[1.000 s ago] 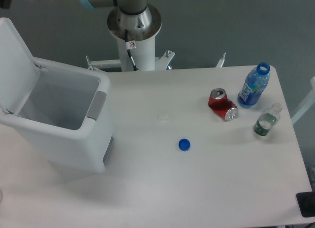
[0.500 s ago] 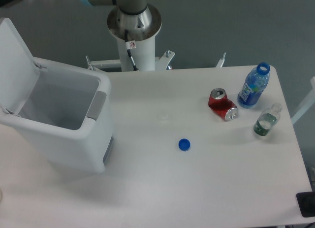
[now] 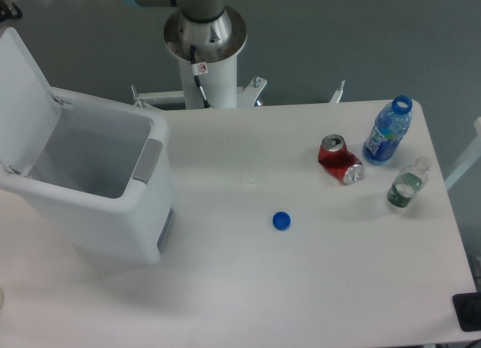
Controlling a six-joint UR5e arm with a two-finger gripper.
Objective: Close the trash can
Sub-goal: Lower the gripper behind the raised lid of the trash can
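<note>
Jaws cut off at top-left edge, trash can (image 3: 98, 205) lid open

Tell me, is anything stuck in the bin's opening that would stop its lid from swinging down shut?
Nothing visible does. The trash can stands open, its lid tilted up at the back, and the part of the inside that shows holds nothing.

One trash can (image 3: 98, 205), two bottles (image 3: 388, 132) (image 3: 406, 184), one crushed red can (image 3: 340, 159), one blue cap (image 3: 282, 221).
</note>
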